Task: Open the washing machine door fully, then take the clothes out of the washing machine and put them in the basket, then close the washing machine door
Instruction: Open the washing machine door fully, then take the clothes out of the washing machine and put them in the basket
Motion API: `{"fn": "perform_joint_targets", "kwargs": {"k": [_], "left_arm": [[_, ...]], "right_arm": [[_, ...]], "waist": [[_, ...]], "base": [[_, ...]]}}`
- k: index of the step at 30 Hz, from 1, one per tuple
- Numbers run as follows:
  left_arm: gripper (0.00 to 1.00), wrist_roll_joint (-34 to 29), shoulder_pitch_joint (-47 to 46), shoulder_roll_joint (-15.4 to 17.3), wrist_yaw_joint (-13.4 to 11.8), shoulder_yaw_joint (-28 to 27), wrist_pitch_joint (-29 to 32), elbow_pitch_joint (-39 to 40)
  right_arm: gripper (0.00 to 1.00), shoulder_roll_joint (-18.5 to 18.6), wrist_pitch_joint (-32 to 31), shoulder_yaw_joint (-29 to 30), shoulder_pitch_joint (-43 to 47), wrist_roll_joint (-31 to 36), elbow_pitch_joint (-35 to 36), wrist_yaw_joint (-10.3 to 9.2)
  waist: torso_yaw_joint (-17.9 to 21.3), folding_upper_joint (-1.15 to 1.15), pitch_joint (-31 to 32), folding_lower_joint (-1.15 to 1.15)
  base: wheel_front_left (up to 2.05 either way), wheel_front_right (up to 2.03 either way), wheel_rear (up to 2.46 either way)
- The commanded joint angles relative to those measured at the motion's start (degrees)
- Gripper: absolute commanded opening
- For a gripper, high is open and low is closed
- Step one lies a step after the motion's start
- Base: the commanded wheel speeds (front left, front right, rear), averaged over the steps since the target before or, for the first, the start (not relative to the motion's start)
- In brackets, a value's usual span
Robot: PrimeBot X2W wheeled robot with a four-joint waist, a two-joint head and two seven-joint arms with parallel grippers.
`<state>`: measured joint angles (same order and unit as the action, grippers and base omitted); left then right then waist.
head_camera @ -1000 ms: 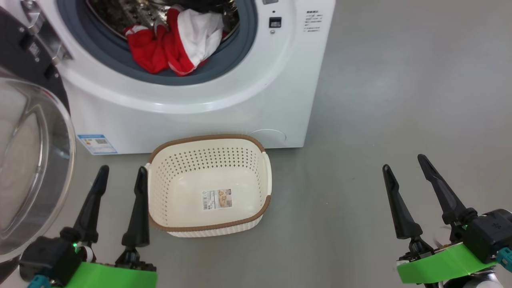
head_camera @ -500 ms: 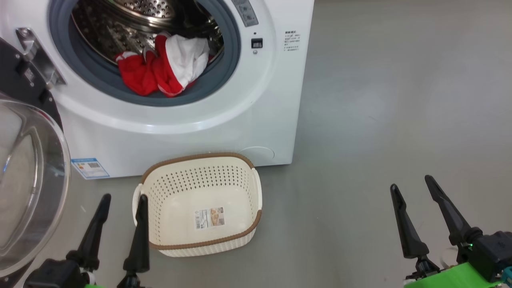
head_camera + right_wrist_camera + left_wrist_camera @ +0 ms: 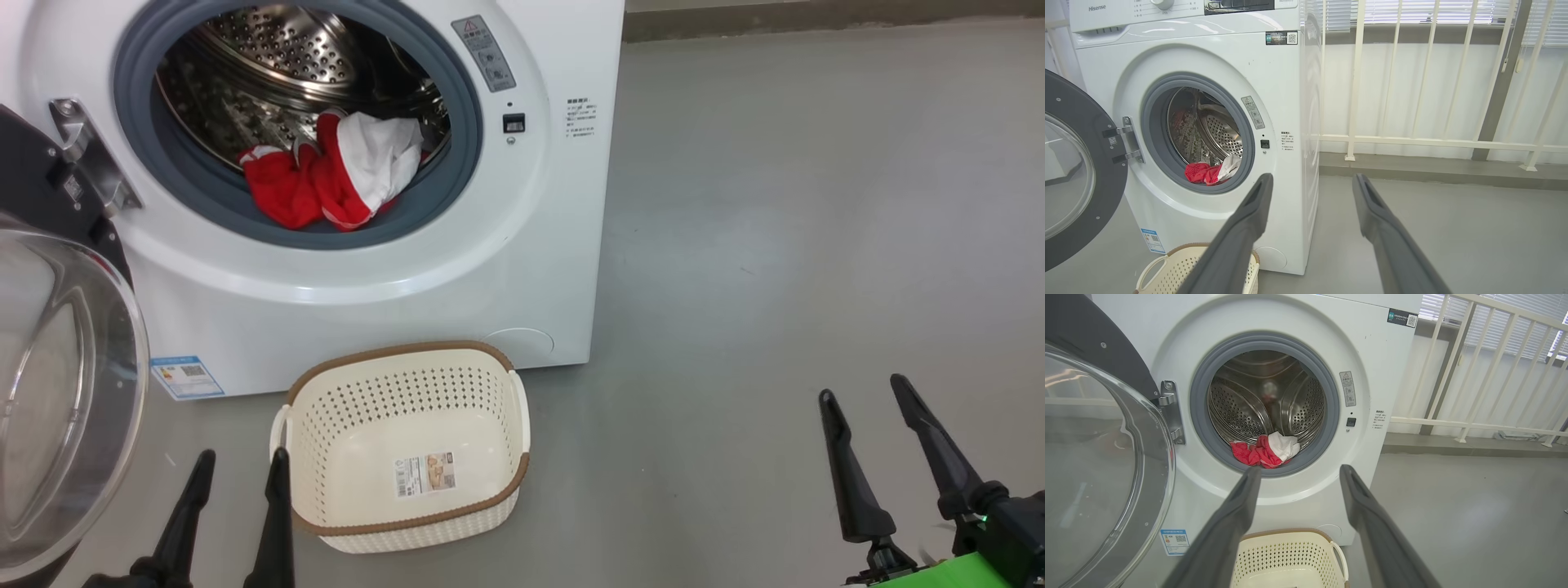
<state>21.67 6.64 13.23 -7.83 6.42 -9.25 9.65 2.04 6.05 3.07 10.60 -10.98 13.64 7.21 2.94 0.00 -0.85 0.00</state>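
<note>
Left gripper (image 3: 245, 453) and right gripper (image 3: 862, 388) spread, empty; risk of clothes (image 3: 326, 184) snagging on gasket (image 3: 343, 239) at its six o'clock, falling short of basket (image 3: 408, 353).

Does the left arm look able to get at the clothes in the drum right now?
Probably yes. The door is swung wide aside, the drum mouth is unblocked, and the clothes lie at its front edge. The open left pincer points toward them, with the basket below its line.
</note>
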Motion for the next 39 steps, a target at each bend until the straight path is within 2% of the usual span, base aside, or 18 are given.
{"fn": "perform_joint_targets", "kwargs": {"k": [1,27,39], "left_arm": [[1.0,-0.35,-0.78,0.92,-0.66,-2.33,-0.67,1.72],[1.0,-1.31,2.24,1.74,-2.59,-1.61,0.02,2.93],[1.0,-1.09,2.05,2.03,-2.56,-0.83,0.59,2.8]], "right_arm": [[1.0,0.84,0.08,-0.86,-0.54,0.07,1.77,0.28],[1.0,0.84,0.37,0.69,2.53,-1.81,1.81,0.28],[1.0,0.84,0.07,0.55,2.53,-1.86,1.65,0.28]], "waist": [[-0.03,0.0,0.35,0.0],[-0.23,0.0,1.92,0.0],[-0.54,0.0,2.04,0.0]], "base": [[0.0,0.0,0.0],[0.0,0.0,0.0],[0.41,-0.41,0.0]]}}
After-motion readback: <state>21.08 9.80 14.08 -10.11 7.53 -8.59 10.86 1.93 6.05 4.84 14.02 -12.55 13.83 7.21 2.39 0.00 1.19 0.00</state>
